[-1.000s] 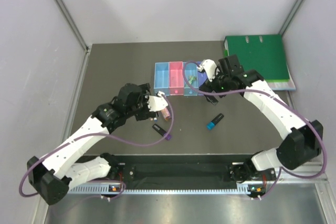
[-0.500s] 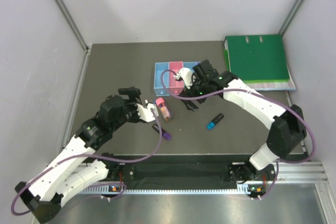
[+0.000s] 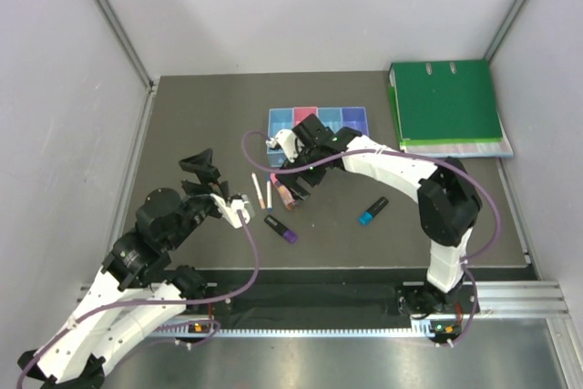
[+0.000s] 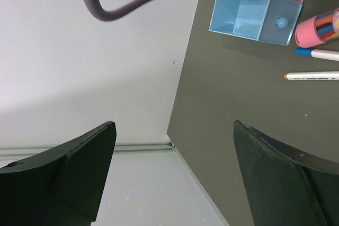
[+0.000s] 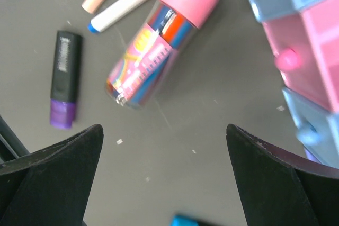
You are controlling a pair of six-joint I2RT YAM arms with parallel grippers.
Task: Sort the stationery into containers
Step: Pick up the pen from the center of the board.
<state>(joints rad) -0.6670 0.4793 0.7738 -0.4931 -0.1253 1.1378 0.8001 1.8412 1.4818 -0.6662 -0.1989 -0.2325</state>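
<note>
Now, with the right gripper spread wide and empty, go for the thick pink-capped clear plastic tube of coloured pens, lying slantwise just ahead of the fingertips and between them. Turn the wrist to close across the barrel, not along it. Descend clear of the two thin white pens just beside the cap. Then lift toward the row of small blue and pink rectangular plastic bins, out past the right-hand finger. No part yet for the left gripper, likewise spread, empty, well apart.

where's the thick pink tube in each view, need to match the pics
Top external: thick pink tube mid-table, just right of the two white pens.
Left wrist: tube at the right edge near the top, beside the light blue bin.
Right wrist: tube upper centre, lying diagonally.
Shared landmark: the white pens beside it.
</note>
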